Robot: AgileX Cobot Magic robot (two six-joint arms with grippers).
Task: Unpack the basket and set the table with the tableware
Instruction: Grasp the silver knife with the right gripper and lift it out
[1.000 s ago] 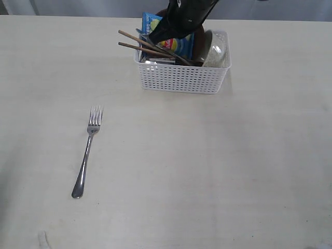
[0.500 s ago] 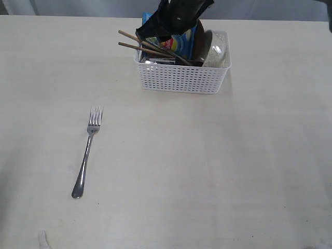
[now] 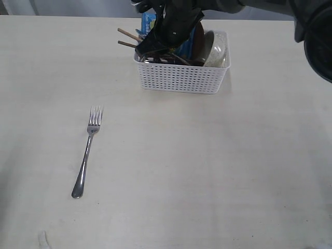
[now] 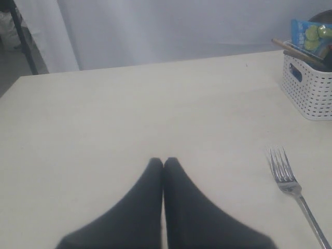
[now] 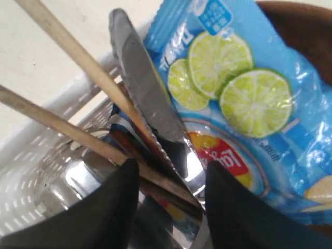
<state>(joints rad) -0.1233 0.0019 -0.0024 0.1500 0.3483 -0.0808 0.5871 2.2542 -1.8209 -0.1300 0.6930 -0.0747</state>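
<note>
The white basket (image 3: 181, 78) stands at the back of the table (image 3: 207, 166). Two chopsticks (image 3: 127, 37) poke out over its left rim, with the white bowl (image 3: 217, 52) and brown plate (image 3: 199, 40) at its right end. My right gripper (image 5: 171, 176) is open and low in the basket's left part (image 3: 155, 44). Its fingers (image 5: 122, 192) straddle the steel knife (image 5: 142, 88) and a chopstick (image 5: 57, 124). The steel cup (image 5: 72, 181) shines below. The fork (image 3: 87, 153) lies on the table at the left. My left gripper (image 4: 163, 162) is shut and empty, left of the fork (image 4: 293, 187).
A blue chip bag (image 5: 244, 88) with lime pictures leans behind the knife, against the brown plate (image 5: 306, 31). The bag (image 3: 147, 22) sticks up at the basket's back left. The right arm (image 3: 249, 5) comes in from the upper right.
The right arm has come down and leftward into the basket's left part, now covering the knife and much of the chopsticks. Fork and basket have not moved.
</note>
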